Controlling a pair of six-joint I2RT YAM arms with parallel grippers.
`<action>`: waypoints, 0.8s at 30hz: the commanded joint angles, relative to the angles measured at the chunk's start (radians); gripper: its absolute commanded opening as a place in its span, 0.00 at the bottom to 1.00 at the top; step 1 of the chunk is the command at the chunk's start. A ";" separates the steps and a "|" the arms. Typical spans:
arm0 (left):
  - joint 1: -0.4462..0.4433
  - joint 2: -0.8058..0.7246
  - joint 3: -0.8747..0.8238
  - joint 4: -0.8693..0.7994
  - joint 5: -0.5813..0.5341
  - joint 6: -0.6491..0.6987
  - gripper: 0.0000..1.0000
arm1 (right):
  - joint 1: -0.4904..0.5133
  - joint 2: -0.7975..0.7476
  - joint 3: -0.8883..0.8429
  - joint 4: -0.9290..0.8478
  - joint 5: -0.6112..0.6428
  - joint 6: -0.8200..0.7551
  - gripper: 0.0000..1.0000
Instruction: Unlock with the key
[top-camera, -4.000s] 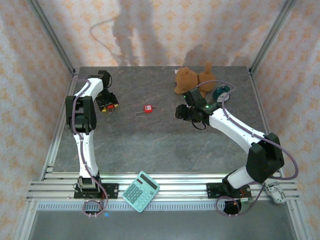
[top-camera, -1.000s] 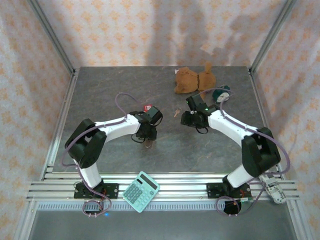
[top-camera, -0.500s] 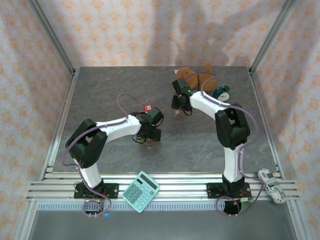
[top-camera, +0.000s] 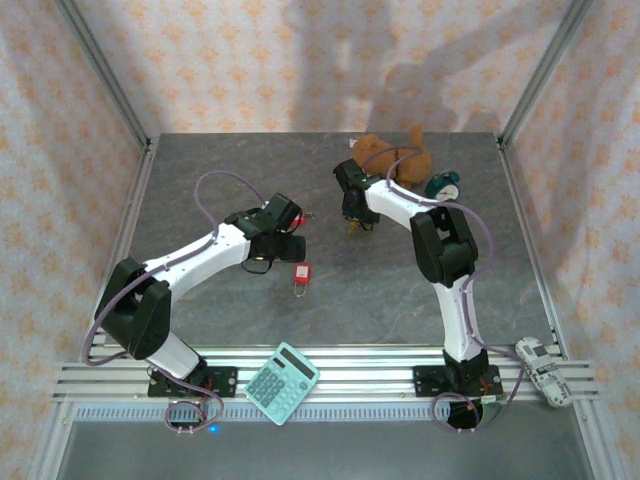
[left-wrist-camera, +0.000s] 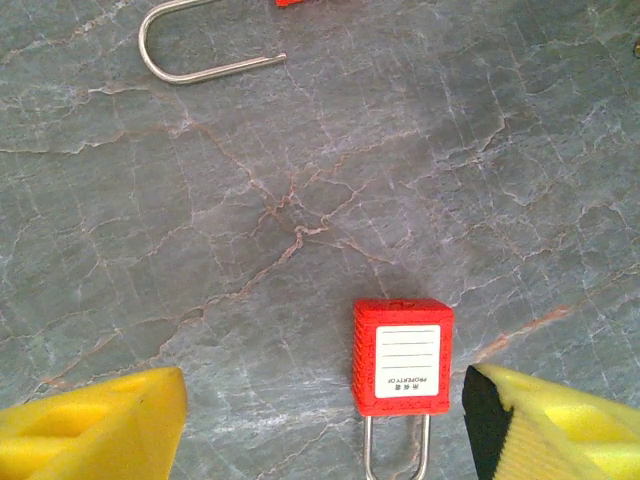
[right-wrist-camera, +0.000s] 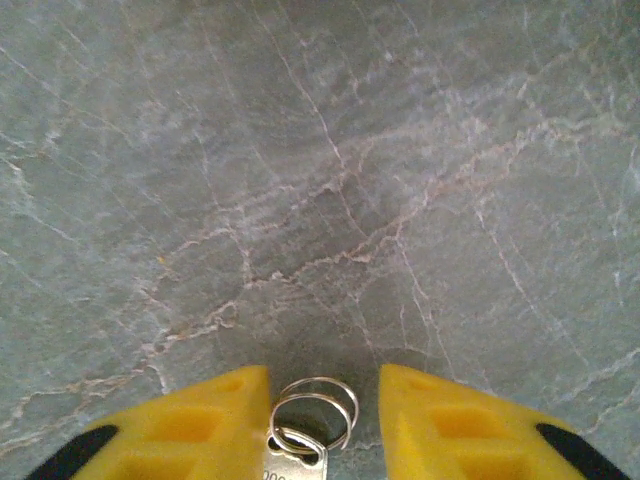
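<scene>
A red padlock with a white label lies flat on the stone table, its steel shackle pointing at the camera. My left gripper stands open above it, with both yellow fingers clear of the body. From above, this padlock lies just right of my left gripper. The key with its wire ring lies on the table between the fingers of my right gripper. The left finger is beside the ring and the right finger is still apart from it. In the top view the key sits under my right gripper.
A second red padlock lies beyond the left wrist, its open shackle showing. A brown plush bear and a small clock stand at the back right. A teal calculator rests on the front rail.
My left gripper has opened, left the padlock on the table and risen. My right gripper has swung over to the key and its jaws have narrowed around the ring.
</scene>
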 joint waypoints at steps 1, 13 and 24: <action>0.003 -0.032 -0.014 -0.050 -0.026 0.027 0.75 | 0.008 -0.005 -0.014 -0.033 0.060 0.022 0.29; 0.001 -0.154 -0.101 -0.013 0.027 -0.044 0.74 | 0.020 -0.224 -0.372 0.069 0.050 0.042 0.22; -0.055 -0.236 -0.192 0.043 0.030 -0.135 0.73 | 0.069 -0.554 -0.724 0.149 -0.182 0.258 0.39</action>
